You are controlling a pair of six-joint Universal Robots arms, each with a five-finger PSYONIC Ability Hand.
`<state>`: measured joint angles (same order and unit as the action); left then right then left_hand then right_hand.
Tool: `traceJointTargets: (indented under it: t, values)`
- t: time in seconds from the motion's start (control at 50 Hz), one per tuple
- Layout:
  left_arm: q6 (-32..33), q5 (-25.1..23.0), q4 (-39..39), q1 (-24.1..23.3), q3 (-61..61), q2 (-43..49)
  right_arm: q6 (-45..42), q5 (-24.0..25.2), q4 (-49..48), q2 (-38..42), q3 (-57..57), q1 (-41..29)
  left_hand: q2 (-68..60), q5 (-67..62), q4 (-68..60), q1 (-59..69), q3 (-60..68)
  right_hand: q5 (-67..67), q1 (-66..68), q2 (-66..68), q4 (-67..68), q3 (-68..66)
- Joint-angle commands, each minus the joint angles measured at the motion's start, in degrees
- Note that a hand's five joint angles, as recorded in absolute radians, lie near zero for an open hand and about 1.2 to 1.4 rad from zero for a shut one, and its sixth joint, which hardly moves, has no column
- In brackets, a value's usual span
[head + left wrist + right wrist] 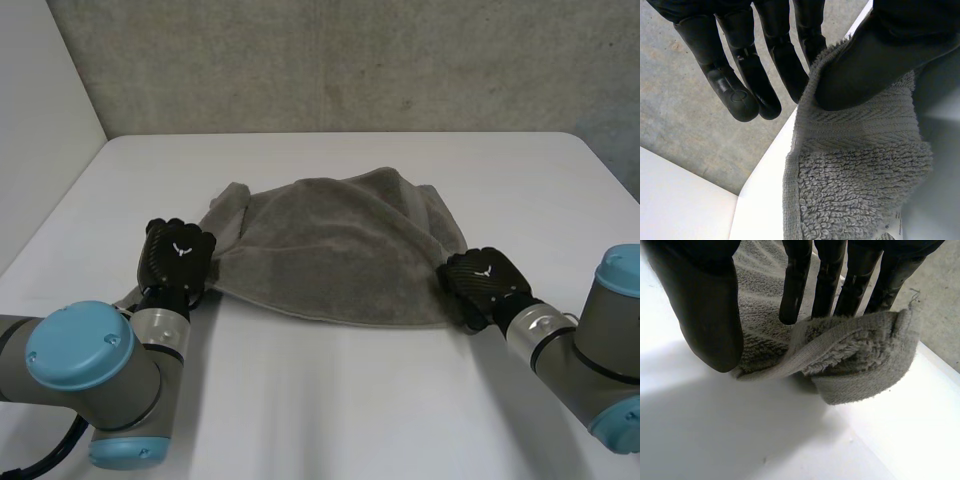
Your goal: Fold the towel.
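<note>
There is one grey towel (340, 250), at the centre of the frame. It lies on one white bench (330, 400). There are two black hands, the left hand (178, 255) at lower left and the right hand (485, 285) at lower right. There are two arms, the left arm (80, 370) and the right arm (600, 340).

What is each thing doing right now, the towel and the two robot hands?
towel, rumpled in a hump on the white table, not folded flat, only the near left corner held.
left hand, pinching the towel's near left corner between thumb and straight fingers.
right hand, still open at the near right corner, which curls up over its fingertips.
</note>
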<state>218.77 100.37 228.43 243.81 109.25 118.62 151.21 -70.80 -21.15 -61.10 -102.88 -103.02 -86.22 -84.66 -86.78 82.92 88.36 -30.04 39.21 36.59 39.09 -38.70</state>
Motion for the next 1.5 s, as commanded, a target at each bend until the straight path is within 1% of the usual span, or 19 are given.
traceJointTargets:
  t: [0.02, 0.28, 0.34, 0.38, 0.4, 0.44, 0.56, 0.6, 0.62, 0.64, 0.68, 0.94, 1.02, 1.12, 1.22, 1.3, 1.42, 1.48, 1.5]
  values:
    - [-0.01, 0.00, 0.00, 0.00, -0.01, 0.12, -0.04, -0.30, 0.06, 1.24, 1.28, -0.34, 6.22, 14.66, 6.78, -2.92, -8.36, -0.49, 1.32, 3.94, 1.44, -1.83]
    - [0.08, 0.00, 0.00, 0.00, -0.09, 0.39, -0.30, -0.65, 0.06, 3.97, 3.04, -0.86, 6.22, 14.66, 6.78, -2.92, -8.36, -0.66, 1.49, 4.11, 1.60, -2.00]
    - [-0.01, 0.00, 0.00, 0.00, -0.09, 0.39, -0.21, -0.74, 0.06, 3.97, 3.22, -0.86, 6.22, 14.66, 6.78, -2.92, -8.36, -5.71, 6.54, 9.15, 6.65, -7.05]
    - [-0.01, 0.00, 0.00, 0.00, -0.18, 0.47, -0.12, -0.74, -0.12, 3.97, 3.30, -0.86, 6.22, 14.66, 6.78, -2.92, -8.36, -15.41, 16.24, 18.86, 16.36, -16.76]
    - [-0.01, 0.00, 0.00, 0.00, -0.18, 0.47, -0.12, -0.74, -0.12, 3.97, 3.30, -0.86, 6.22, 14.66, 6.78, -2.92, -8.36, -15.46, 16.29, 18.91, 16.41, -16.80]
    - [-0.01, 0.00, 0.00, 0.00, -0.18, 0.56, -0.12, -1.35, -0.47, 3.97, 3.83, -0.86, 6.22, 14.66, 6.78, -2.92, -8.36, -24.50, 25.34, 27.95, 25.45, -25.85]
    - [0.08, 0.00, 0.00, 0.00, -0.27, 0.56, -0.12, -2.50, -0.73, 3.97, 4.18, -0.86, 6.22, 14.66, 6.78, -2.92, -8.36, -29.09, 29.92, 32.54, 30.03, -30.43]
    - [-0.01, 0.00, 0.00, 0.00, -0.27, 0.56, -0.04, -2.59, -0.99, 3.97, 4.27, -0.95, 6.22, 14.66, 6.78, -2.92, -8.36, -34.44, 35.27, 37.89, 35.39, -35.79]
    - [-0.01, 0.00, 0.00, 0.00, -0.27, 0.56, -0.04, -2.59, -1.00, 3.97, 4.27, -0.95, 6.22, 14.66, 6.78, -2.92, -8.36, -34.47, 35.30, 37.92, 35.41, -35.81]
    - [0.08, 0.00, 0.00, 0.00, -0.27, 0.56, -0.04, -2.59, -1.08, 4.05, 4.27, -0.87, 6.22, 14.66, 6.78, -2.92, -8.36, -39.30, 40.13, 42.75, 40.24, -40.64]
    - [0.08, 0.00, 0.00, 0.00, -0.27, 0.56, -0.04, -2.67, -1.26, 4.05, 4.36, -0.86, 6.22, 14.66, 6.78, -2.92, -8.36, -39.95, 40.79, 43.40, 40.90, -41.30]
    - [0.08, 0.00, 0.00, 0.09, -0.18, -0.58, 0.23, -3.55, -1.44, 3.00, 4.53, -0.34, 6.22, 14.66, 6.78, -2.92, -8.36, -39.96, 40.79, 43.41, 40.91, -41.30]
    - [-0.01, 0.00, 0.00, 0.09, -0.01, -1.28, 2.50, -3.55, -1.08, 0.99, 4.45, 0.01, 6.22, 14.66, 6.78, -2.92, -8.36, -39.96, 40.79, 43.41, 40.91, -41.30]
    - [0.08, 0.00, 0.00, 0.00, 0.08, -1.29, 3.74, -3.20, -0.65, 0.89, 4.97, 0.01, 6.22, 14.66, 6.78, -2.92, -8.36, -39.96, 40.79, 43.41, 40.91, -41.30]
    - [0.08, 0.00, 0.00, -0.09, 0.08, -0.58, 3.30, -3.20, -0.29, 4.21, 5.76, -0.69, 6.22, 14.66, 6.78, -2.92, -8.36, -39.96, 40.79, 43.41, 40.91, -41.30]
    - [-0.01, 0.00, 0.00, -0.09, 0.08, -0.41, 3.13, -3.38, -0.12, 6.86, 6.55, -1.04, 6.22, 14.66, 6.78, -2.92, -8.36, -35.67, 36.50, 39.12, 36.62, -37.01]
    - [0.08, 0.00, 0.00, -0.09, -0.01, -0.41, 3.04, -3.46, 0.59, 6.78, 6.56, -1.13, 6.22, 14.66, 6.78, -2.92, -8.36, -30.10, 30.93, 33.55, 31.04, -31.44]
    - [0.08, 0.00, 0.00, -0.09, -0.01, -0.41, 3.04, -3.46, 0.94, 6.69, 6.64, -1.13, 6.22, 14.66, 6.78, -2.92, -8.36, -24.71, 25.54, 28.16, 25.66, -26.06]
    - [0.08, 0.00, 0.00, -0.09, -0.01, -0.41, 3.04, -3.46, 1.11, 6.69, 6.64, -1.04, 6.22, 14.66, 6.78, -2.92, -8.36, -20.72, 21.55, 24.17, 21.66, -22.06]
